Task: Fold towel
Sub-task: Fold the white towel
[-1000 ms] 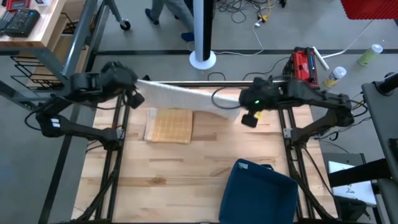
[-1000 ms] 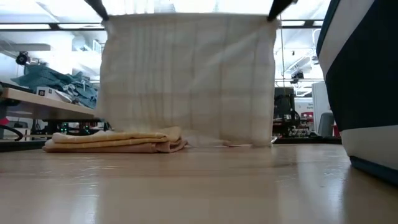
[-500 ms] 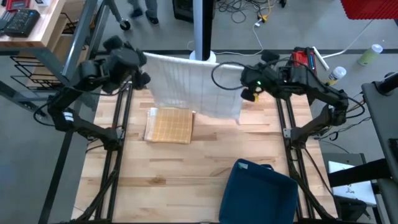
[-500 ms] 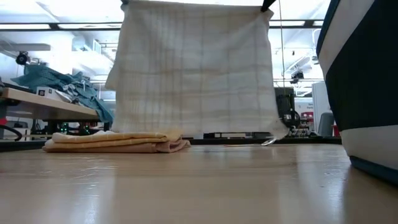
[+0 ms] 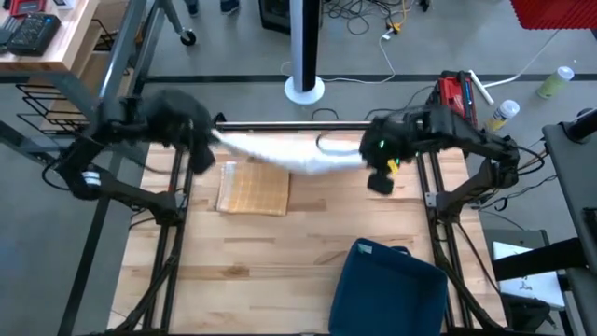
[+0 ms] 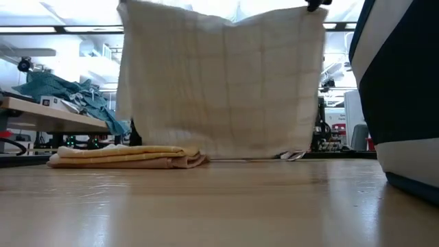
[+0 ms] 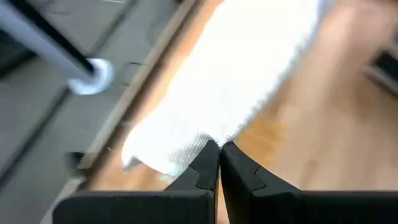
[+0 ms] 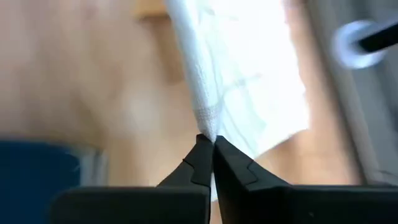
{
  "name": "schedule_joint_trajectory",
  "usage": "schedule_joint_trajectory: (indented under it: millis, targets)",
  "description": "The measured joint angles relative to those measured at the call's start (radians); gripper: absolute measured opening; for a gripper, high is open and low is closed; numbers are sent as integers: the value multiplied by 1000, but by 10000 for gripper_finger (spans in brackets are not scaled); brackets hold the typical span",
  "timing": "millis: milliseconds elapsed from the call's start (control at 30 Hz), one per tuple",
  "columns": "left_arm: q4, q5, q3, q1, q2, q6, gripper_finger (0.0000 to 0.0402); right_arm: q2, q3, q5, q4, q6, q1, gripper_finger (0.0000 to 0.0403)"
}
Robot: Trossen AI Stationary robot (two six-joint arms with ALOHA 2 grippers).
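Pinching white towel (image 5: pixel 280 150) corners, left gripper (image 5: pixel 201 154) and right gripper (image 5: pixel 378 175) fingers, blue bin (image 5: pixel 387 289) contents unclear

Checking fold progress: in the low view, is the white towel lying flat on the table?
No, the white towel hangs upright like a curtain, only its bottom edge near the table.

White towel (image 6: pixel 219 82) with faint grid lines, hanging spread out, top corners held up, bottom edge near the tabletop (image 6: pixel 219 206).
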Motion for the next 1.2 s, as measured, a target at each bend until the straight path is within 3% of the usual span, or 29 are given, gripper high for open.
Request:
schedule_joint_trajectory:
  millis: [133, 233, 400, 500, 667, 800, 900, 1033, 1200]
  targets:
    - [-3, -2, -263, -118, -32, -166, 0, 11, -111, -38, 6, 41, 78, 1]
    - [81, 65, -476, -215, -45, -253, 0, 14, -194, -55, 12, 76, 130, 13]
    - [350, 151, -771, -334, -53, -306, 17, 14, -301, -64, 18, 97, 173, 58]
    - [469, 162, -871, -370, -56, -341, 32, 11, -321, -64, 18, 130, 174, 88]
    - [498, 225, -926, -404, -64, -377, 53, -19, -322, -47, 8, 142, 171, 129]
    - [490, 259, -925, -408, -94, -350, 59, -37, -322, 50, 17, 146, 152, 146]
    - [496, 115, -893, -407, -121, -291, 57, -38, -328, 150, 27, 146, 120, 151]
    - [507, -145, -834, -400, -134, -150, 47, -41, -378, 113, 140, 112, 44, 147]
    - [543, -151, -806, -280, -131, 38, 27, -36, -482, 1, 300, 68, -73, 143]
